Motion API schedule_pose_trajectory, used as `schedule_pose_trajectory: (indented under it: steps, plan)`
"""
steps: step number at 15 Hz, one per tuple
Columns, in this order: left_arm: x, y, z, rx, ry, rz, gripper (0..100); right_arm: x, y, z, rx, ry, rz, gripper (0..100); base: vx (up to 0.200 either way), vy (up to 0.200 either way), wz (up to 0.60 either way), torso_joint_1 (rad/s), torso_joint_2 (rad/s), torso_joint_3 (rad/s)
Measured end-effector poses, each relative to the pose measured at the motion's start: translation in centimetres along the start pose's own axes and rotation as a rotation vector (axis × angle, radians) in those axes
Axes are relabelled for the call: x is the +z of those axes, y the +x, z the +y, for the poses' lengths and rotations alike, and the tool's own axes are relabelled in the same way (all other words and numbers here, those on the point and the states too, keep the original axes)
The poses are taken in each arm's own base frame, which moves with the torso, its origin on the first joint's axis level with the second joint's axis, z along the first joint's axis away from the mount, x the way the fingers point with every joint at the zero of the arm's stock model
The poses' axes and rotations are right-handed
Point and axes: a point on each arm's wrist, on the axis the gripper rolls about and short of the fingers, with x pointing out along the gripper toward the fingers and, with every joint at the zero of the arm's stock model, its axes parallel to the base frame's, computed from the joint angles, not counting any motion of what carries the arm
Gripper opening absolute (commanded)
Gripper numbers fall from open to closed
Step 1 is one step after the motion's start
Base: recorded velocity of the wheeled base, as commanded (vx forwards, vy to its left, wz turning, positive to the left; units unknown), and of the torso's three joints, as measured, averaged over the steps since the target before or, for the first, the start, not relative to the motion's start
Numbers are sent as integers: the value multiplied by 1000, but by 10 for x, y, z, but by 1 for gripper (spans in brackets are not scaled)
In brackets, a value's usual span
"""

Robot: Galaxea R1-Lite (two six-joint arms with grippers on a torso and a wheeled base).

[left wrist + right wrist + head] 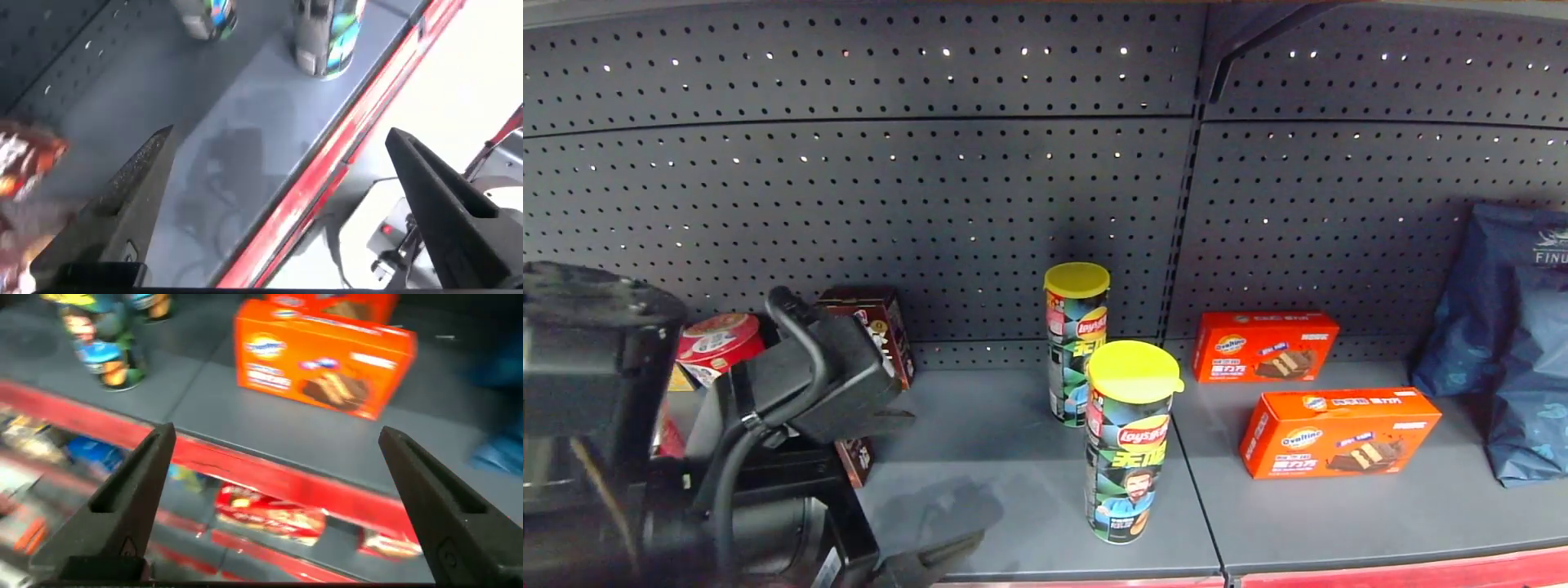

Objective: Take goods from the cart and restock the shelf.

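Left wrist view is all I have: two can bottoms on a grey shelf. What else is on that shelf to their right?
Observer: Two boxes. The rear orange box stands further in, and the front orange box is nearer the edge.
Operator: Anything beyond them?
Observer: Blue bags lean at the far right end.
Operator: Where is the other arm?
Observer: The right gripper, fingers open, hangs over the shelf's red front edge, facing the front orange box.

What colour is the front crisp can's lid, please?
Yellow; the lid shows best in the head view.
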Motion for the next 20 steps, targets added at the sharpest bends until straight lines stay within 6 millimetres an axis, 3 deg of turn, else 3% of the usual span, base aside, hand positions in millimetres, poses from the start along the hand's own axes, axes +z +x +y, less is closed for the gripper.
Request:
schedule_pose_trajectory:
  steps: [4,9,20]
  plan:
    - [-7,-15,-1,103,-1,-12,100,21,41,0,79,-21,79,100,0,0,0,0,0,0]
    - [0,-18,1,162,-9,-100,100,41,80,29,66,24,169,100,0,0,0,0,0,0]
    - [0,-16,4,212,-51,-129,100,54,156,67,68,-52,334,100,0,0,0,0,0,0]
